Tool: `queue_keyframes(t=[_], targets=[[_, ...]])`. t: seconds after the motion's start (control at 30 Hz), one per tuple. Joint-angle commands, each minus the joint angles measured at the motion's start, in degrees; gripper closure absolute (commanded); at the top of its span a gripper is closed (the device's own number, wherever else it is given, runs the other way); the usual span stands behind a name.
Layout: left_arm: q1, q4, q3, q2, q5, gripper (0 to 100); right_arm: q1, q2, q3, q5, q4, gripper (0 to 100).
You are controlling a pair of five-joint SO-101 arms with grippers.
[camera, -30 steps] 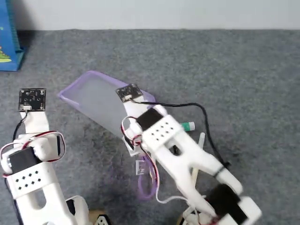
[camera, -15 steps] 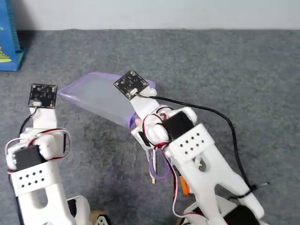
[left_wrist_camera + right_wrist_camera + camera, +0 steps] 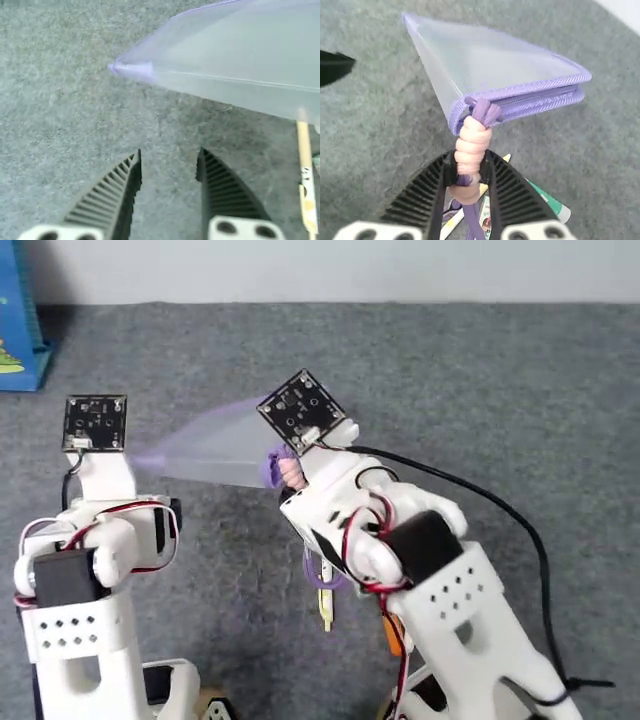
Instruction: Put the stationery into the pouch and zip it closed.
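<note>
Grey felt-like matting (image 3: 520,390) covers the table, with a pale wall (image 3: 400,270) along the top of the high view and a blue box (image 3: 15,320) at the upper left edge.

The right gripper (image 3: 469,162) is pressed together on the pink zipper pull (image 3: 470,142) of the translucent purple pouch (image 3: 215,450). The pouch hangs from that pull at centre-left of the high view and appears lifted at the pull end. The left gripper (image 3: 169,152) is spread and holds nothing. It sits just short of the pouch's far corner, which points toward it.

The stationery is outside the pouch. A pencil (image 3: 326,605) and an orange item (image 3: 393,635) lie on the matting at lower centre, partly under the right arm. A green-capped pen (image 3: 547,202) lies beside them.

Hazards:
- The pouch is supported by the pull alone. If the cord slips between the jaws, the pouch drops.
- With the far corner unclamped, tension on the pull is likely to drag the whole pouch instead of running the zip.
- The right arm covers the stationery, so a descent could scatter it.
</note>
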Motion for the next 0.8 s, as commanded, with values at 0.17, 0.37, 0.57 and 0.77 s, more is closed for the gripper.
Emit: queue_keyframes(t=[0.17,0.37,0.57,0.77], targets=[[6.42,0.79,-5.23,-1.41,15.91,82,-4.79,-4.53,-2.20,0.18,-1.10,99.1],[11.60,4.84,-10.68,-1.41,16.44,82,-4.79,-4.44,-0.18,-1.93,-1.10,99.1],[17.14,6.33,-12.53,-1.14,16.53,82,-5.05,-4.53,0.09,-2.99,-1.01,99.1],[21.27,6.15,-12.53,-1.05,16.53,82,-5.14,-4.62,-0.09,-3.08,-0.66,99.1]])
